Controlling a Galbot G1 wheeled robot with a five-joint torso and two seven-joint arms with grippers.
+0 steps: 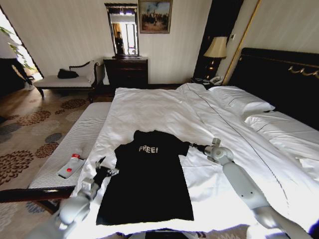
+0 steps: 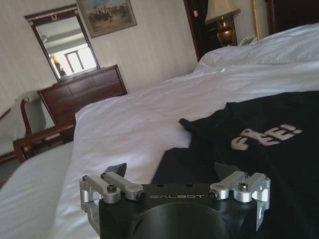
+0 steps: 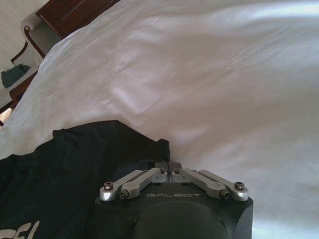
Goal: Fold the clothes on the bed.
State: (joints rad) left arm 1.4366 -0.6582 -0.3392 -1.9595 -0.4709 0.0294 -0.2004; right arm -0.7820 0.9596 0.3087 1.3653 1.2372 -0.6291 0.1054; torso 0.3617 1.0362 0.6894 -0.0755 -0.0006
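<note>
The clothes, a black T-shirt (image 1: 149, 184) with white "FREE!" lettering, lie flat on the white duvet of the bed (image 1: 159, 107), near its foot. My left gripper (image 1: 103, 166) hovers at the shirt's left edge; in the left wrist view it (image 2: 172, 172) is open, with the shirt (image 2: 259, 149) just ahead of it. My right gripper (image 1: 191, 146) is at the shirt's right sleeve. The right wrist view shows it (image 3: 168, 165) shut, with the sleeve corner of the shirt (image 3: 75, 169) running into its tips.
A striped bench (image 1: 75, 139) stands along the bed's left side, with a small red-capped item (image 1: 71, 167) on it. Pillows (image 1: 241, 99) and a dark headboard (image 1: 279, 79) are on the right. A dresser (image 1: 127, 69) and chaise (image 1: 65, 82) stand by the far wall.
</note>
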